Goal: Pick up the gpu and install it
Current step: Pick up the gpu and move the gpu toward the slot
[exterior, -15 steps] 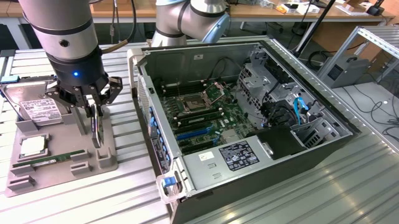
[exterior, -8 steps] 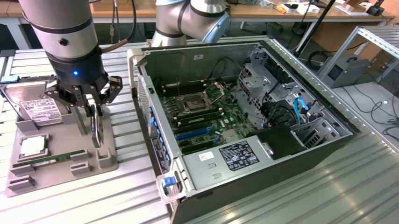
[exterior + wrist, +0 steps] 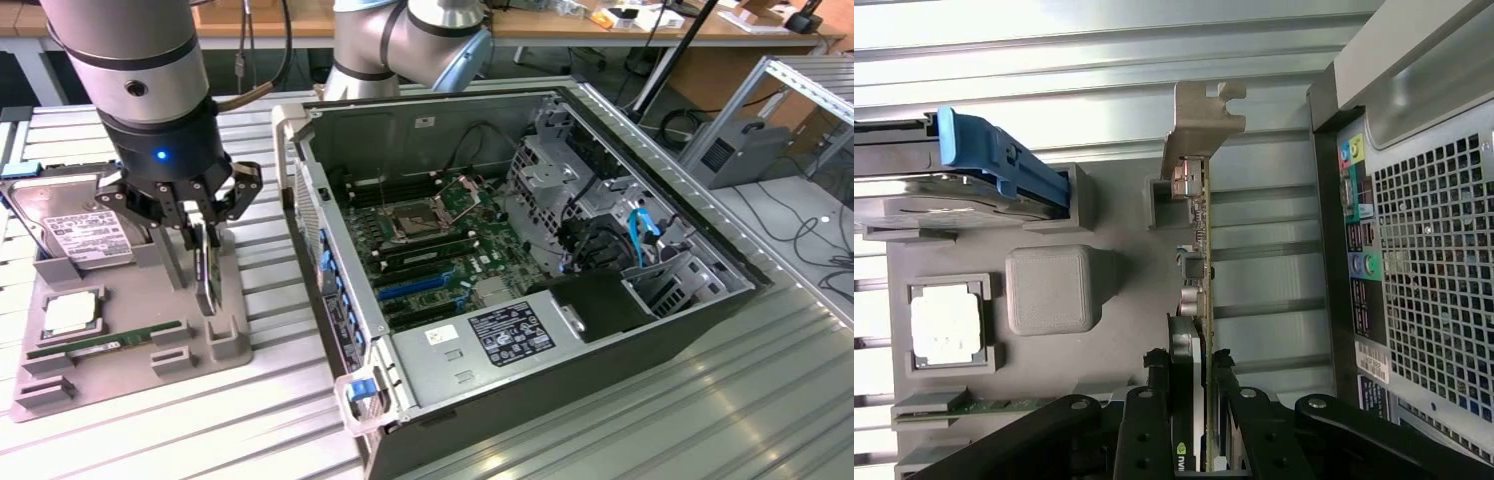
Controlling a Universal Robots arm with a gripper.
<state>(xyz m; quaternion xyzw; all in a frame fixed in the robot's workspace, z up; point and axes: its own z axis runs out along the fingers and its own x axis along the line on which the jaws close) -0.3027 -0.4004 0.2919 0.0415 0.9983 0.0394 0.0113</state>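
**Grip is on, card at the tray**

We're at the pick-up stage. The gripper [image 3: 200,240] hangs over the grey parts tray [image 3: 127,375], which sits just beside the open computer case [image 3: 400,125], on the exterior view's left of it. The gpu [image 3: 207,285] stands on edge along the tray side nearest the case, and the fingers [image 3: 1154,400] are clamped on it, one on each face, with the cooler end between them. From the wrist, the silver bracket [image 3: 1199,125] sits at the card's far end, close by a tray slot; I cannot tell whether the card has cleared its seat or rests in it. By my reading the grasp is made and the install is not yet begun; inside the case, the blue expansion slots [image 3: 414,290] look unfilled.

What does the next move call for? A straight, level rise, I'd say, so the bracket doesn't snag the tray; a firm hold, the card being thin; then careful lining up of the card's edge with a slot and the bracket with the case's rear wall.
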